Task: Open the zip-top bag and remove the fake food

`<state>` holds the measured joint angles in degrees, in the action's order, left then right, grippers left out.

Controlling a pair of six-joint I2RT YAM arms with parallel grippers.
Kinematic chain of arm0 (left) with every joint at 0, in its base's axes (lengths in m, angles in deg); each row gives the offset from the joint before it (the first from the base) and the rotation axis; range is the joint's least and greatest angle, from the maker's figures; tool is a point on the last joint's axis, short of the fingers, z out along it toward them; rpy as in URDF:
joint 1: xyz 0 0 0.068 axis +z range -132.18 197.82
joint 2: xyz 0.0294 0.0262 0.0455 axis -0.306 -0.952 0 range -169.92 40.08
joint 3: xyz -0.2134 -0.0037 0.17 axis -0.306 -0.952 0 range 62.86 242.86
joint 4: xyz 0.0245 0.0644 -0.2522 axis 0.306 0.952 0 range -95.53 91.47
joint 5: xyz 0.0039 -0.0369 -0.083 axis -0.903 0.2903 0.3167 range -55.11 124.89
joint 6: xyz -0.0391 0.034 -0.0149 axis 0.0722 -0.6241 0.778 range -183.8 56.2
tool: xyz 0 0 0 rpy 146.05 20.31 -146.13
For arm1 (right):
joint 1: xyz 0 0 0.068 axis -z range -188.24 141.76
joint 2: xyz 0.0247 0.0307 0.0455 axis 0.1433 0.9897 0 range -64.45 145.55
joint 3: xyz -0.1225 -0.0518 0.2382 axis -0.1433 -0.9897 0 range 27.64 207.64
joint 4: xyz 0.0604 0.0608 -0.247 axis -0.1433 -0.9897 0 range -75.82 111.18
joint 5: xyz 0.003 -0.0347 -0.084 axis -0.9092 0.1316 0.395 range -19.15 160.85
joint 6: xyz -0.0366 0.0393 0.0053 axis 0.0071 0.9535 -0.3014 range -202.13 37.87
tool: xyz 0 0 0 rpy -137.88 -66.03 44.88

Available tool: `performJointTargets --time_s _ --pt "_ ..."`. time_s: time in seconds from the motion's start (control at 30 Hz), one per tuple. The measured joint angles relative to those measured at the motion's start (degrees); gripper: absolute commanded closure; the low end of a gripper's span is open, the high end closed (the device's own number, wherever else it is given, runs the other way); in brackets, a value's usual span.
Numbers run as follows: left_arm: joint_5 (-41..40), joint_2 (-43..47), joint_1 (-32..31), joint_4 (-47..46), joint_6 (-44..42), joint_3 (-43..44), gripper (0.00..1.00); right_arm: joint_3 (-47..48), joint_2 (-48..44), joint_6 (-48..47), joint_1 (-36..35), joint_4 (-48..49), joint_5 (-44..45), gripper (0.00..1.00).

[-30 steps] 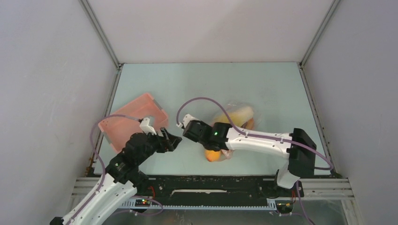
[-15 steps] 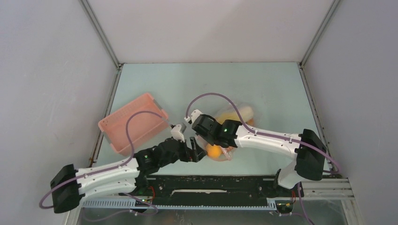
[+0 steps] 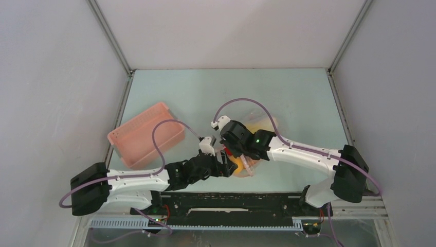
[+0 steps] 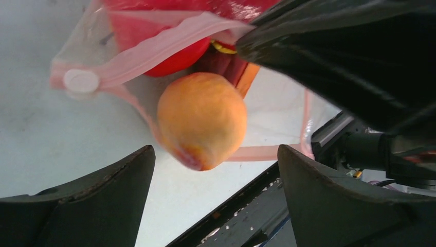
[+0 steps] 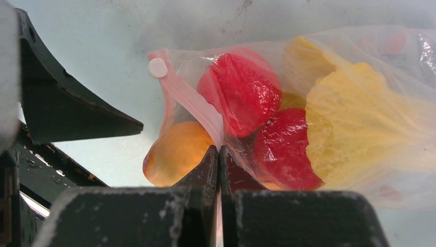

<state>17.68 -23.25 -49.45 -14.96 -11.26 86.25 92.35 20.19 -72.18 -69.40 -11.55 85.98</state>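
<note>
The clear zip-top bag (image 3: 255,129) lies right of the table's centre, with its pink zip strip (image 5: 191,100) and white slider (image 5: 157,67) facing the arms. My right gripper (image 5: 219,150) is shut on the zip strip; it also shows in the top view (image 3: 237,150). Inside the bag are two red fruits (image 5: 240,92) (image 5: 284,149) and a yellow piece (image 5: 360,121). The orange-yellow fruit (image 4: 201,118) sits at the bag's open mouth, bulging out. My left gripper (image 4: 216,154) is open, low over the table, its jaws on either side of that fruit without touching it.
The pink slatted basket (image 3: 146,138) stands at the left of the table, tilted. The black front rail (image 3: 231,198) runs just in front of the left gripper. White walls enclose the table on three sides.
My left arm has swung down from beside the basket and reached right to the bag's mouth. My right gripper has stayed almost in place with the bag's strip.
</note>
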Motion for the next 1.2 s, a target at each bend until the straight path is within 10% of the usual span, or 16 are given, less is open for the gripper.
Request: performJointTargets --time_s 0.7,1.2 --pt "-4.4 -15.5 -2.0 -9.4 0.0 3.3 0.14 -6.9 -1.2 2.9 3.3 4.9 -4.1 1.0" --pt "-4.7 -13.7 -2.1 -8.0 -0.1 3.7 0.58 -8.9 -3.8 4.5 3.7 8.3 -6.8 1.0"
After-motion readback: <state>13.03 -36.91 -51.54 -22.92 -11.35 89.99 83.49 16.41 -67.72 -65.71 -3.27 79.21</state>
